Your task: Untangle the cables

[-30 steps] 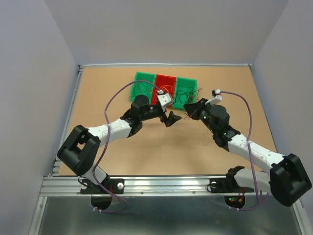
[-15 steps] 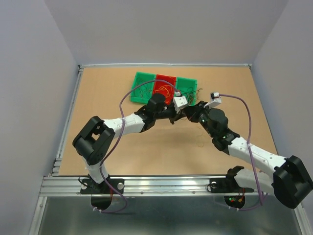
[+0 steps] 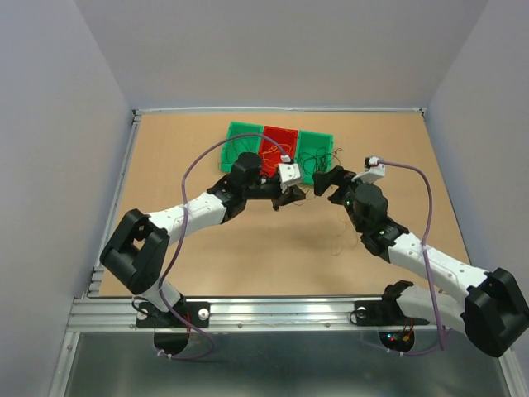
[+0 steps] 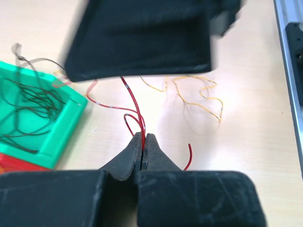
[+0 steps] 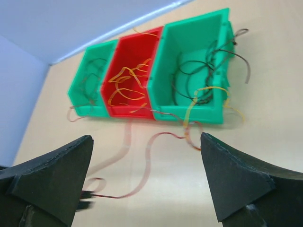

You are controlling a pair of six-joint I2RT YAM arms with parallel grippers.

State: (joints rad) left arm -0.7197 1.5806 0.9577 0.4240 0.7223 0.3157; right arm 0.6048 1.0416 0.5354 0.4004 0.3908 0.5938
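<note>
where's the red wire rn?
In the left wrist view, the red wire is pinched in the shut left claw, with the green bin at picture left and a yellow wire at picture right.

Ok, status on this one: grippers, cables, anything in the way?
Left gripper shut on red cable. Right gripper open, empty. Yellow cable loose on table nearby; more cables in bins. No obstruction seen.

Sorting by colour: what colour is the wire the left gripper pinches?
The wire is red; best seen in the left wrist view.
</note>
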